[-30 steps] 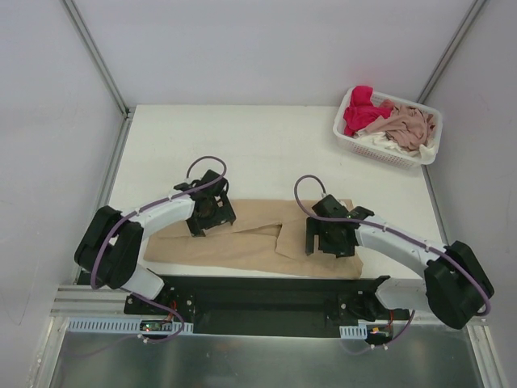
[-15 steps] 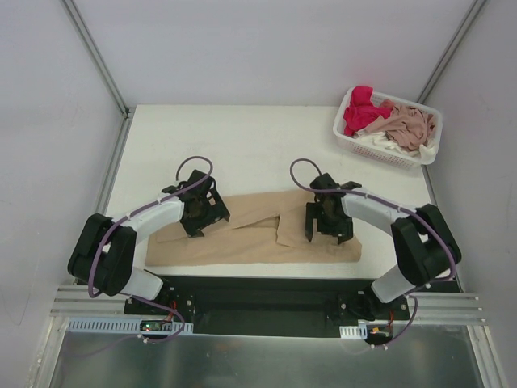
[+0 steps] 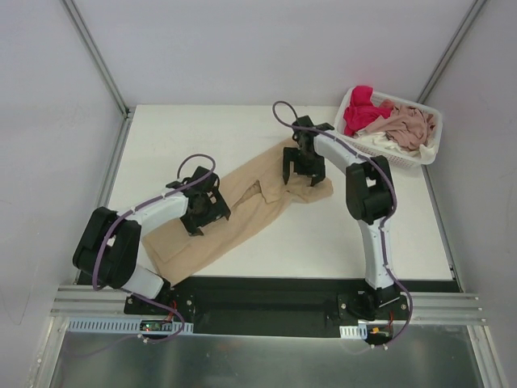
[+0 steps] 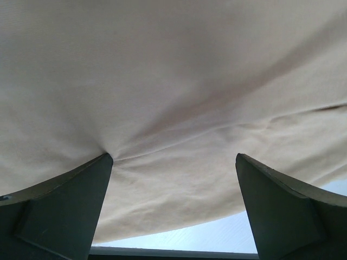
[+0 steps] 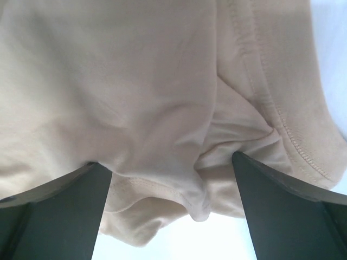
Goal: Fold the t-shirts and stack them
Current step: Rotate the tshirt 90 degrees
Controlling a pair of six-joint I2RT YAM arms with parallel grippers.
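The tan t-shirt (image 3: 234, 214) is soft matte knit. It lies as a long, rumpled band running slantwise away from the white lattice basket (image 3: 349, 136). Its upper end is bunched near the basket's left corner but does not touch it, and its far end fans out flat close to the table's (image 3: 242, 133) front edge.

Your right gripper (image 3: 303, 166) sits on the bunched end nearest the basket. Its dark fingers (image 5: 287, 216) are spread wide, with loose folds and a double-stitched hem heaped between them. Nothing is pinched.

Your left gripper (image 3: 202, 212) rests further down the band, well away from the basket, and its fingers (image 4: 65, 216) are also wide apart. One tip presses into the smooth cloth, and fine creases spread out from that spot.

In the basket are a bright red-pink shirt (image 3: 361, 109) at the left end, a dusty pink one (image 3: 408, 125) crumpled across the middle, and a white one (image 3: 380, 144) partly buried along the near wall.

You have a broad stretch of smooth white tabletop between the basket's near side and the front edge, and another strip left of the basket along the back wall. The basket sits tight in the table's back right corner, leaving you little room behind it.
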